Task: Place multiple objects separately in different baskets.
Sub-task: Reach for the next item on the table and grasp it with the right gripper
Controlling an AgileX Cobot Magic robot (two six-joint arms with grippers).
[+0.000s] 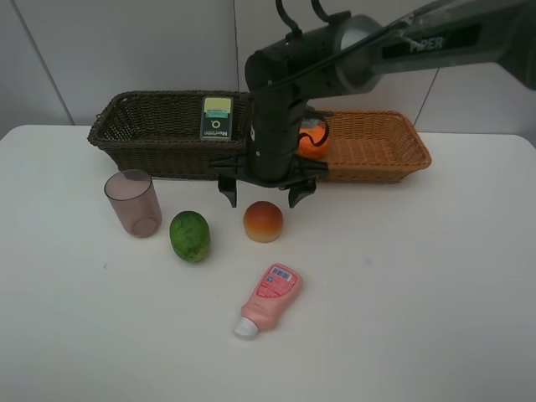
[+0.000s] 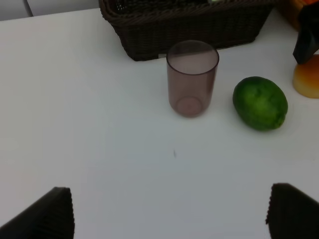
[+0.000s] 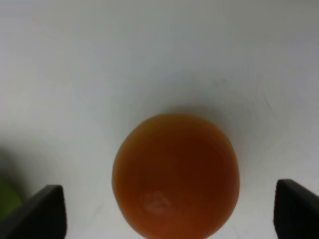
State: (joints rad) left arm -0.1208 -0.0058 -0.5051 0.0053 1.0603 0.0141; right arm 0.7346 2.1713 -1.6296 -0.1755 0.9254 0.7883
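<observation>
My right gripper [image 1: 265, 197] reaches across the middle and hangs open just above the red-yellow peach-like fruit [image 1: 263, 222], with one finger on each side. In the right wrist view the peach [image 3: 175, 174] lies between the open fingertips [image 3: 45, 211]. The mauve cup [image 1: 132, 203] stands upright, with the green oval fruit [image 1: 190, 236] beside it and the pink squeeze bottle [image 1: 270, 299] lying nearer the front. The dark green-labelled bottle [image 1: 217, 117] lies in the dark brown basket [image 1: 142, 134]. The orange [image 1: 311, 142] lies in the light tan basket [image 1: 381, 151]. My left gripper [image 2: 172, 214] is open and empty over bare table, facing the cup [image 2: 192, 79] and the green fruit [image 2: 260, 103].
Both baskets stand side by side along the back of the white table [image 1: 419, 293], against a white wall. The right arm's black body [image 1: 272, 109] partly hides the gap between the baskets. The left arm does not show in the high view.
</observation>
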